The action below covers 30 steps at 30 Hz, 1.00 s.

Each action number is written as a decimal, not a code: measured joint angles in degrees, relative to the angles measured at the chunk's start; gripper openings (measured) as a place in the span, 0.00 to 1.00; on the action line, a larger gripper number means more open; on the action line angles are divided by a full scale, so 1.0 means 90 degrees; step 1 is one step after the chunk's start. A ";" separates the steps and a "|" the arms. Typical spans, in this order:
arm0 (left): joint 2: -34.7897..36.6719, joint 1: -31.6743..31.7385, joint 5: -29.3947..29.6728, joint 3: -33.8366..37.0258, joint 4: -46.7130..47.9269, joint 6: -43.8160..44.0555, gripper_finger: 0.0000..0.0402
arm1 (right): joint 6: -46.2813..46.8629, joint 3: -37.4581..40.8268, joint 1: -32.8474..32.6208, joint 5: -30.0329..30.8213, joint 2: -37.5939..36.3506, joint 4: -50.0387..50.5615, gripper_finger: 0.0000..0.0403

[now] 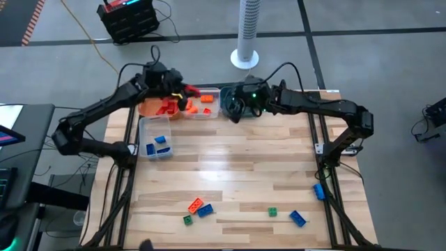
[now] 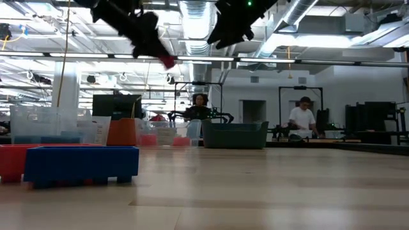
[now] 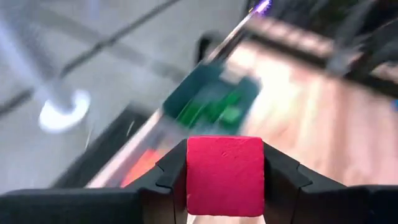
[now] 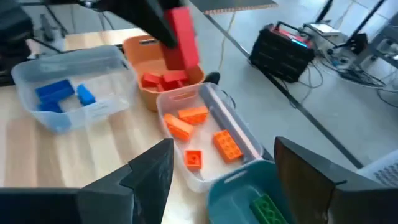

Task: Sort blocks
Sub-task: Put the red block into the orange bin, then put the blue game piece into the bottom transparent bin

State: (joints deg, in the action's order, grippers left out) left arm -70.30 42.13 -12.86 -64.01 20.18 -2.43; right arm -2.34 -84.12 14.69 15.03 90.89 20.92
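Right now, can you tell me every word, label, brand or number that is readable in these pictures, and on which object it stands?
No text can be read in any view.
Clear bin with blue bricks: a pale label on its wall, too blurred to read.
Black case on the floor: a coloured strip on top, nothing legible.
Red block in the left gripper: plain face, no marking.

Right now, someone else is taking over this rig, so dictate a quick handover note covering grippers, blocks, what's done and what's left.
Left gripper: shut on a small red plastic brick, raised over the bins at the table's far edge.
Right gripper: open, holding nothing, over the teal bin.
Done: red bricks in the orange bin, orange bricks in the clear bin, blue bricks in the second clear bin, green in the teal.
Left: drop the red brick; sort the loose bricks near the front edge and the blue one by the right edge.
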 joint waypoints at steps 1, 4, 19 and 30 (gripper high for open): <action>0.0000 0.0147 0.0123 0.0000 0.0310 -0.0005 0.32 | 0.0002 0.0000 0.0034 0.0019 0.0000 -0.0002 0.68; -0.0050 0.0521 0.0704 0.0000 0.1198 0.0006 0.32 | 0.0007 0.0000 0.0053 0.0011 0.0000 -0.0025 0.68; -0.1026 0.1668 0.1943 0.0073 0.3890 0.0183 0.38 | 0.1004 -0.0005 0.0094 -0.0656 -0.0051 0.1251 0.68; -0.1625 0.1602 0.1409 -0.0179 0.3708 -0.0099 0.53 | 0.1144 -0.0005 -0.0104 -0.0690 -0.0141 0.1845 0.68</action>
State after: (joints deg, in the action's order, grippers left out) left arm -84.93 56.55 -0.18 -65.62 53.55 -3.32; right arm 7.96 -84.16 13.75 8.82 89.62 37.52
